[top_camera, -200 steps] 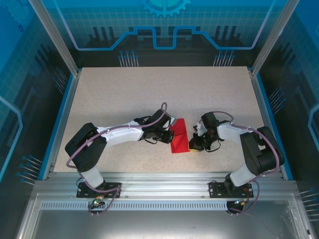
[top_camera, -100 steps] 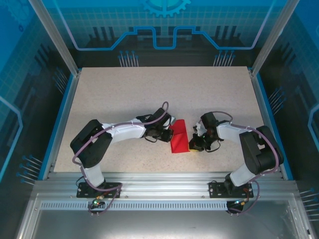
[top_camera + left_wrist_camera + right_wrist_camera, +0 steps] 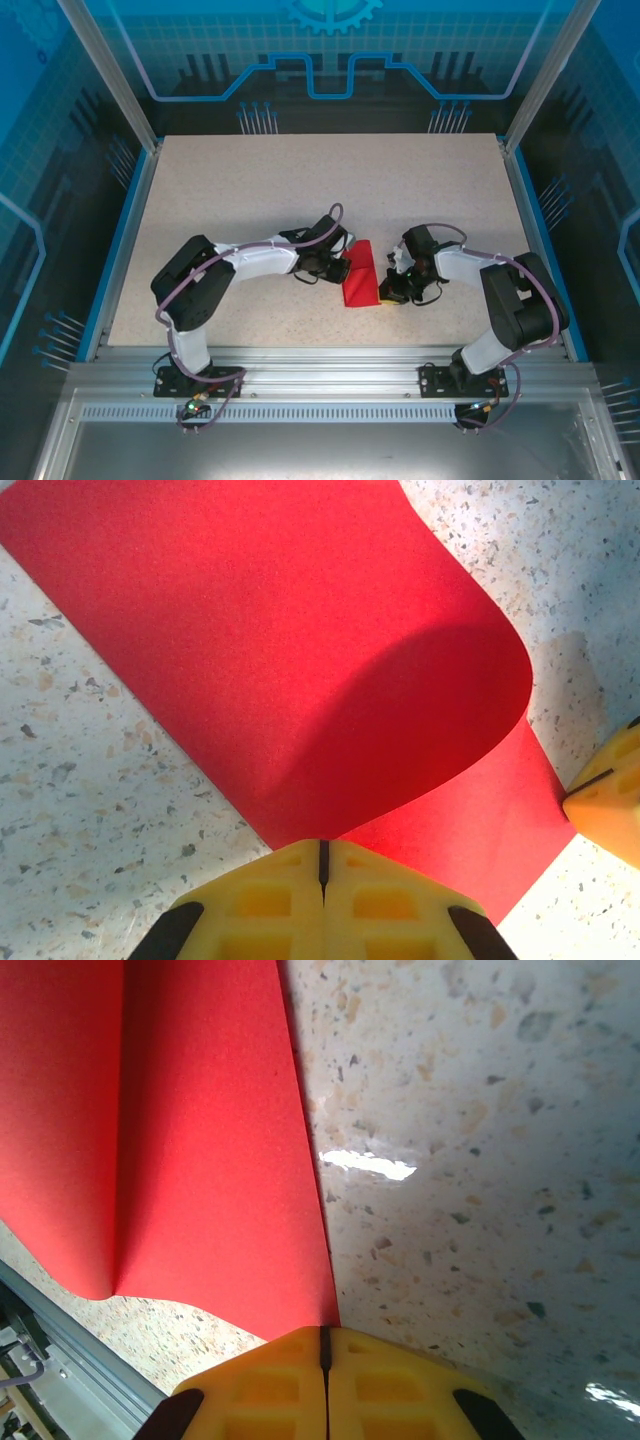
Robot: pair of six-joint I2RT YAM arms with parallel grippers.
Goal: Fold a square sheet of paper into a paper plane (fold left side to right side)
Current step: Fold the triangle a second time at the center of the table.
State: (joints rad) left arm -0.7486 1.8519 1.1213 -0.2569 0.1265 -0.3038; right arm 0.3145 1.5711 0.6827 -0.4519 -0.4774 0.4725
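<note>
On the table: pinching curled square sheet of paper in left gripper; touching its edge with right gripper, fingers together.

The sheet of paper is thin red paper with a matt, finely grainy face, and it bends in a soft curl. The bench has a speckled, stone-like top, smooth and glossy enough to throw back a bright glint of light. The left gripper and right gripper are moulded yellow plastic, matt and smooth. The rail along the near edge is dull, ribbed grey metal.
</note>
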